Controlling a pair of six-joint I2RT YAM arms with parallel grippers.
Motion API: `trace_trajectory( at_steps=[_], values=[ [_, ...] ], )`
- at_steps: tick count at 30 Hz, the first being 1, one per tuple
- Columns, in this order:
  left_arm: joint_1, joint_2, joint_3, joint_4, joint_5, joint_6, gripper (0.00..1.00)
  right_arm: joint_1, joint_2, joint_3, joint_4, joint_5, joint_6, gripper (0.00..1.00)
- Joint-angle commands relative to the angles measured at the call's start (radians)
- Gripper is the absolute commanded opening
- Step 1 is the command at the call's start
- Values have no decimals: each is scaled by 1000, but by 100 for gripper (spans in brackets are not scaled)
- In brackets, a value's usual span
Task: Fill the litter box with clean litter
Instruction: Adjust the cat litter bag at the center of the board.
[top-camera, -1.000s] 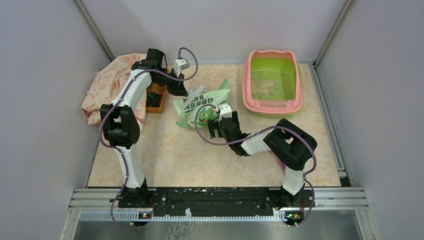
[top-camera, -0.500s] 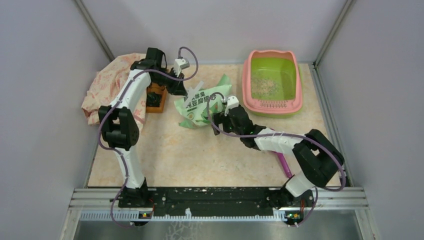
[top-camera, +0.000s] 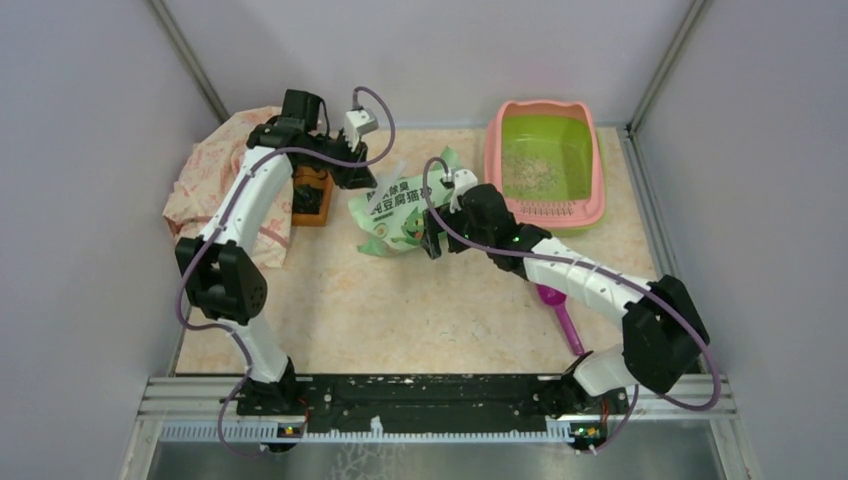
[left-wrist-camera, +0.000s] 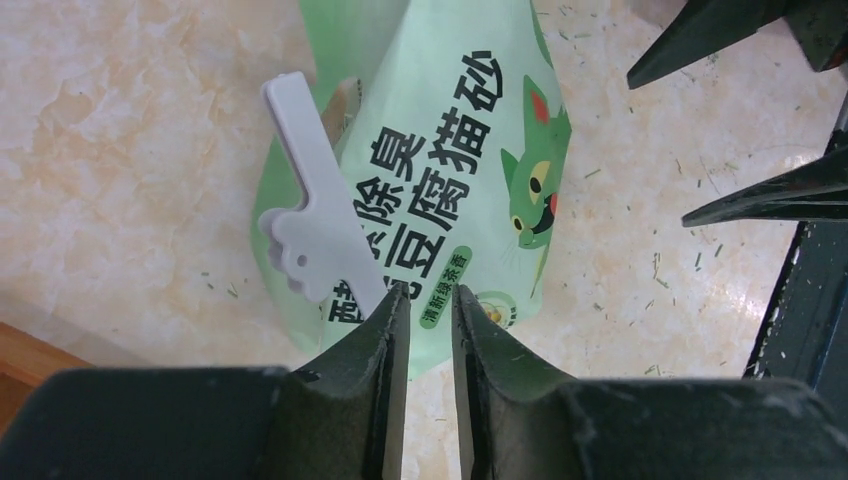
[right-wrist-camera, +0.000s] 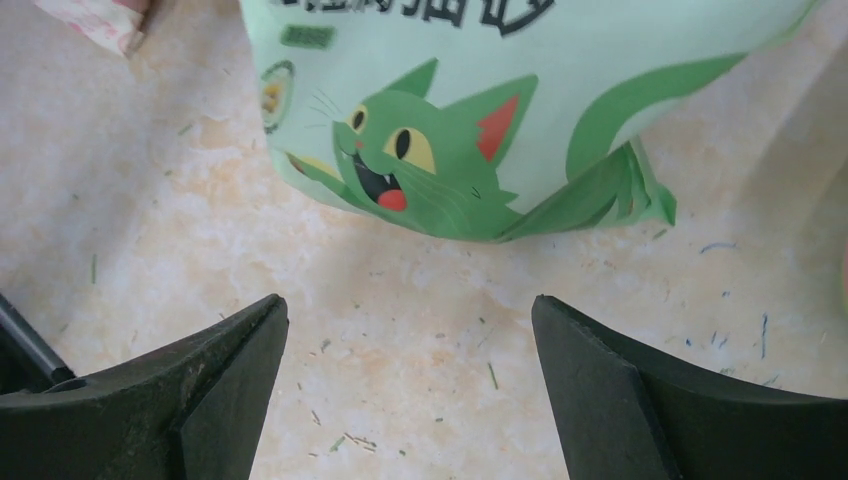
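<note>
The litter box (top-camera: 596, 190), pink-rimmed with a lime-green basin, stands at the back right. A thin patch of clean litter (top-camera: 526, 172) lies in it. A light green printed bag (top-camera: 398, 212) lies on its side mid-table, and a white clip (left-wrist-camera: 312, 222) is on it. My left gripper (left-wrist-camera: 430, 295) hovers over the bag's end beside the clip. Its jaws are a narrow gap apart with nothing between them. My right gripper (right-wrist-camera: 408, 300) is wide open over bare table just short of the bag's cat-print corner (right-wrist-camera: 560, 200). In the top view the right gripper (top-camera: 432, 234) is at the bag's near edge.
A small brown wooden tray (top-camera: 312, 196) sits left of the bag, beside a crumpled floral cloth (top-camera: 222, 170). A purple scoop (top-camera: 557, 306) lies under my right forearm. Grey walls close in the table on three sides. Fine green crumbs dot the tabletop.
My right arm has risen, keeping its open gripper at the bag's near edge and uncovering more of the purple scoop. The left arm shifted slightly.
</note>
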Motion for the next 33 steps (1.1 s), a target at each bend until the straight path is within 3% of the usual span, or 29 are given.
trace_trajectory(
  at_steps=[1, 8, 14, 16, 21, 27, 29, 33],
  values=[
    [-2, -49, -30, 84, -61, -111, 28, -46, -79, 123, -63, -107, -128, 91],
    [26, -39, -39, 149, -99, -343, 26, -163, -65, 202, -66, -203, -140, 91],
    [98, -71, -142, 228, -179, -494, 14, -167, 68, 376, -135, -318, -199, 92],
    [153, -86, -183, 248, -111, -559, 0, -171, 141, 495, -192, -408, -262, 92],
    [196, -154, -280, 248, -96, -620, 0, -176, 304, 744, -328, -583, -563, 91],
    [198, -302, -509, 482, -6, -808, 0, -182, 566, 1083, -560, -650, -822, 88],
    [197, -320, -546, 516, 39, -840, 0, -184, 626, 1128, -587, -662, -881, 86],
    [198, -364, -598, 520, -46, -852, 0, -197, 704, 1142, -518, -718, -927, 86]
  ],
)
